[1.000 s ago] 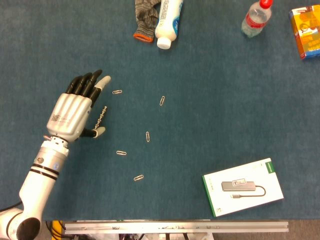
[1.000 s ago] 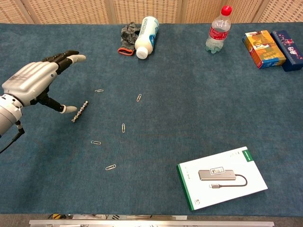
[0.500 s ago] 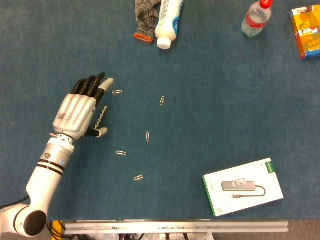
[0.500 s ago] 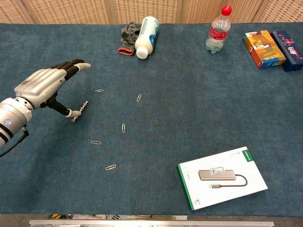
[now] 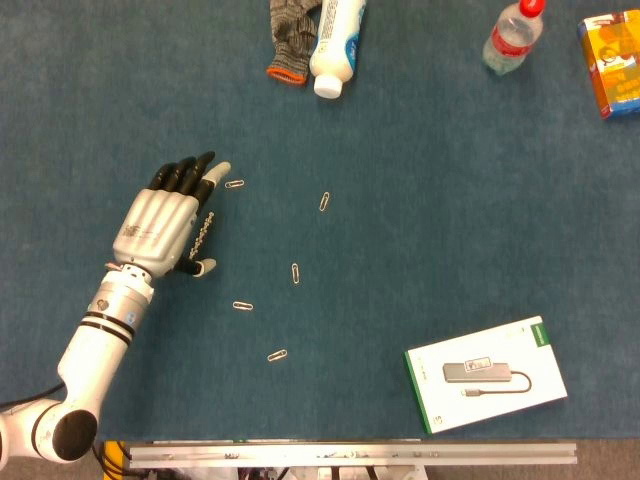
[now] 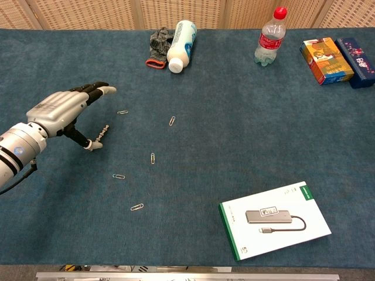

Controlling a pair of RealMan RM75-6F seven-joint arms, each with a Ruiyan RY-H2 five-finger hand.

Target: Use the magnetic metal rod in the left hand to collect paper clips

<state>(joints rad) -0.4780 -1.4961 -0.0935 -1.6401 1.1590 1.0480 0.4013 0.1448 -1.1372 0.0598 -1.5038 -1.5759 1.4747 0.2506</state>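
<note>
Rod (image 5: pixel 204 233) lies on the counter (image 5: pixel 450 200), just under the left hand (image 5: pixel 160 225), whose fingers spread and hold nothing. Risks: thumb (image 6: pixel 89 144) nudges the rod aside; a fumbled grasp drags it into the nearest clip (image 5: pixel 234 184).

A dark blue-green, felt-like cloth covers the worktop (image 6: pixel 234 146) from edge to edge, its surface evenly lit with only faint, soft shadows. Along the near edge runs a pale metal rail (image 5: pixel 350 453), seen in both the head view and the chest view. Behind the far edge, the chest view shows a row of tan woven panels (image 6: pixel 176 13) with a fine cross-hatched texture, split by darker upright frames.
</note>
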